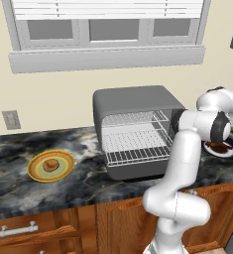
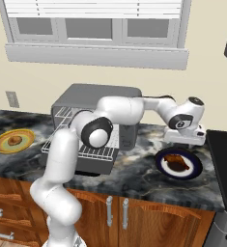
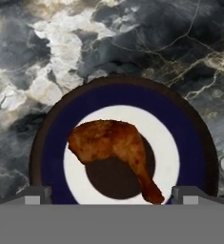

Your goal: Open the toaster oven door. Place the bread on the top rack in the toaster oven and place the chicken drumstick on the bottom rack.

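**Hand view: spread fingers hover over the drumstick plate**

Hand view looks straight down on one reddish-brown chicken drumstick (image 3: pixel 114 153) lying on one round plate with a dark blue rim and a white ring around a dark brown centre (image 3: pixel 51 147), which sits on the dark marbled stone counter (image 3: pixel 132 43). The two-finger gripper (image 3: pixel 111 195) hangs above the plate, its two dark fingertips (image 3: pixel 33 194) spread wide, one near each side of the plate, holding nothing and clear of the meat.

Taking the dark grey boxy toaster oven (image 1: pixel 133 106) as landmark: its flat dark door (image 1: pixel 138 172) lies folded down in front of it, and two silver wire racks (image 1: pixel 134 141) show inside, both bare. The blue-rimmed plate stands on the counter to the oven's right, apart from it, with open counter between. To the oven's left, well apart, one yellow-rimmed round plate (image 1: pixel 38 173) carries one small tan-brown round bread (image 1: pixel 50 164). Bare counter runs around that plate and reaches the front edge. Right of the blue-rimmed plate, a black stovetop (image 2: pixel 226 149) borders the counter. Behind the oven stand a cream wall and one white-framed window (image 1: pixel 108 34).
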